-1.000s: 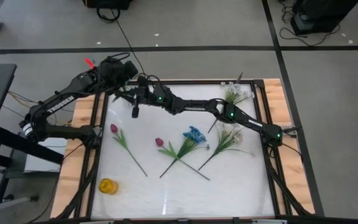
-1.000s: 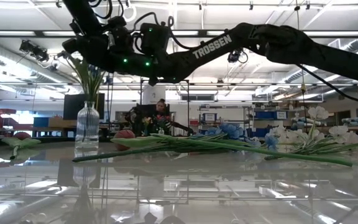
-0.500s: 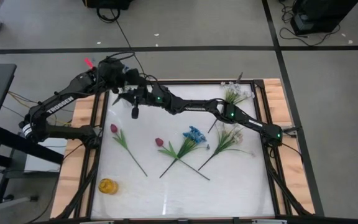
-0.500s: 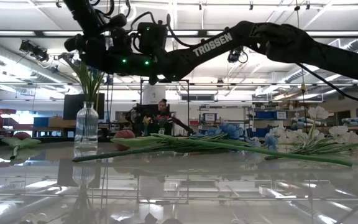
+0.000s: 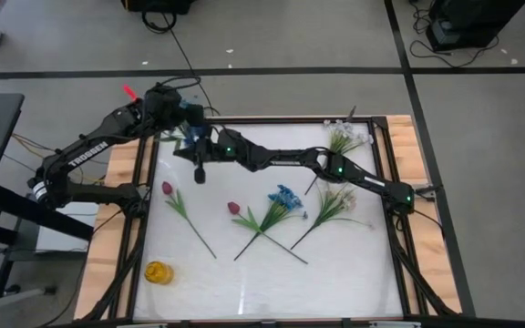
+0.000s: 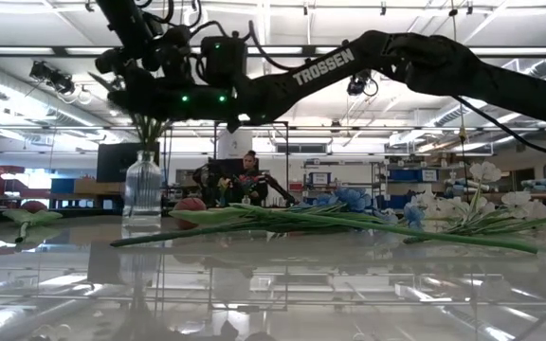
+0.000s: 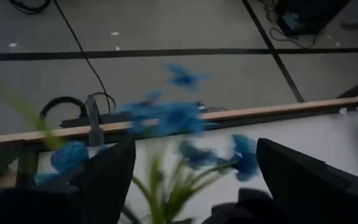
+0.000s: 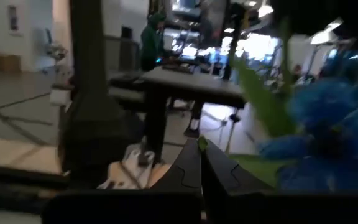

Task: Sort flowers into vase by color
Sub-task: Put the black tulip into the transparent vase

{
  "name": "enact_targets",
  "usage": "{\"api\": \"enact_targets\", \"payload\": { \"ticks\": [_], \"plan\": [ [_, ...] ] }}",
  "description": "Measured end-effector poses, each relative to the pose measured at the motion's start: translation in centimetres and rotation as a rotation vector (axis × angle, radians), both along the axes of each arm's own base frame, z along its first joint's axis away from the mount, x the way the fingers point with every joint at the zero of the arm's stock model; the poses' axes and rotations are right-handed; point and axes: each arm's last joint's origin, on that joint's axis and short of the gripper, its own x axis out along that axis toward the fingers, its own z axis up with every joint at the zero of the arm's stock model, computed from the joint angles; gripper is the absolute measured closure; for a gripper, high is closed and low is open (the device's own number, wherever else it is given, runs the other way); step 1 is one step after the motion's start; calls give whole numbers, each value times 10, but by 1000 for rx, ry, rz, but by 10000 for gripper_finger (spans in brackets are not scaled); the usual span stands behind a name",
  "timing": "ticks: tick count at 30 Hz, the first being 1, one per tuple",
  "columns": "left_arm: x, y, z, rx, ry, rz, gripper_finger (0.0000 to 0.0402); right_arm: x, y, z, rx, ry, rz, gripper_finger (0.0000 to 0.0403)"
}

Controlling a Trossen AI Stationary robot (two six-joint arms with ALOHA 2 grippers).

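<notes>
A clear glass vase [image 6: 143, 185] stands at the table's far left and shows dark in the high view [image 5: 199, 169]. Green stems [image 6: 147, 128] rise from its neck to blue blooms [image 7: 166, 115]. My left gripper [image 7: 196, 149] hangs open above the vase [image 5: 188, 114], its fingers on either side of the blooms and apart from them. My right gripper [image 8: 201, 149] reaches in from the table's right [image 5: 199, 144] and is shut, with blue blooms [image 8: 328, 130] close beside its fingers. Loose on the table lie a pink tulip [image 5: 168, 189], a dark red bud [image 5: 233, 208], a blue flower [image 5: 285, 196] and white sprays [image 5: 335, 196]. My right gripper is shut at the blue flower, coming in level from the table's right. A green leaf [image 8: 253, 167] runs off beside its fingertips toward the blooms. The fingers themselves hide the place of contact, so I cannot tell which part they have. The stems stand in the vase below.
More white sprays [image 5: 344, 137] lie at the far right corner. A small yellow object [image 5: 158, 271] sits near the front left corner. The right arm [image 5: 290, 157] stretches across the far half of the table. Wooden rails [image 5: 121, 210] edge the table.
My right gripper has come down a little, above the vase. The vase has slid a little toward the table's right and stays upright, with the stems still in it.
</notes>
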Motion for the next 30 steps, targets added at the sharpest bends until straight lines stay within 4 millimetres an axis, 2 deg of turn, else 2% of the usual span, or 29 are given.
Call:
{"api": "enact_targets", "payload": {
  "ticks": [6,16,23,30],
  "plan": [
    [-1,-1,-2,-58,-70,61,34,-1,-1,5,21,-56,-46,384],
    [2,-5,-3,-92,-135,98,31,-2,1,17,56,-180,-118,289],
    [11,-11,-4,-105,-157,67,31,-2,4,17,15,-186,-141,227],
    [16,-18,-3,-113,-181,57,31,-2,3,19,19,-205,-181,216]
  ]
}}
